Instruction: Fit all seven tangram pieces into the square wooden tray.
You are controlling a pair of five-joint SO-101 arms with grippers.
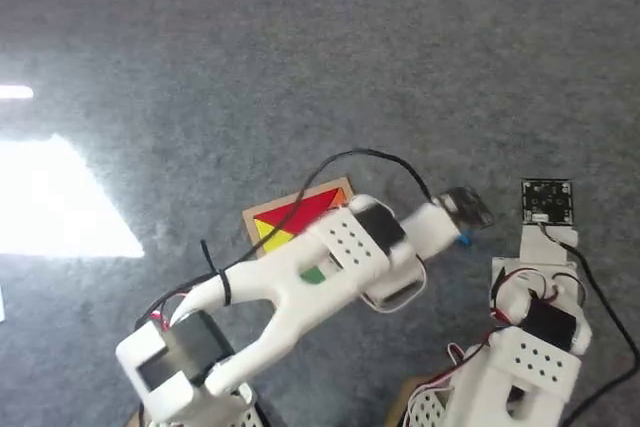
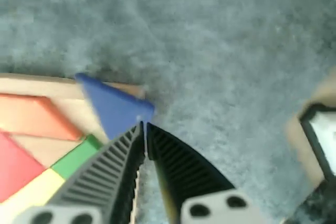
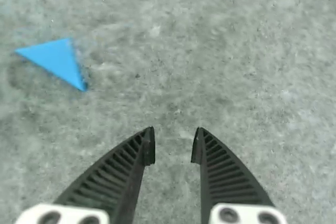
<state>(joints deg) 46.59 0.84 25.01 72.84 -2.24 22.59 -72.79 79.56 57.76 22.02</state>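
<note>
The square wooden tray (image 1: 343,187) lies mid-table, half under my left arm (image 1: 330,257). It holds red (image 1: 308,209) and yellow (image 1: 268,232) pieces. Up close, the tray's rim (image 2: 37,81) frames orange (image 2: 31,116), red (image 2: 13,163), green (image 2: 79,157) and yellow (image 2: 31,192) pieces. My left gripper (image 2: 143,125) is shut on the corner of a dark blue triangle (image 2: 113,106), which sits over the tray's edge. My right gripper (image 3: 172,145) hangs open over bare carpet. A light blue triangle (image 3: 55,61) lies flat ahead of it, apart from the fingers.
Grey carpet covers the table. My right arm (image 1: 530,347) stands at the front right, its camera board (image 1: 547,202) close to the left arm's wrist (image 1: 462,209). A bright light patch (image 1: 55,202) falls on the carpet at the left.
</note>
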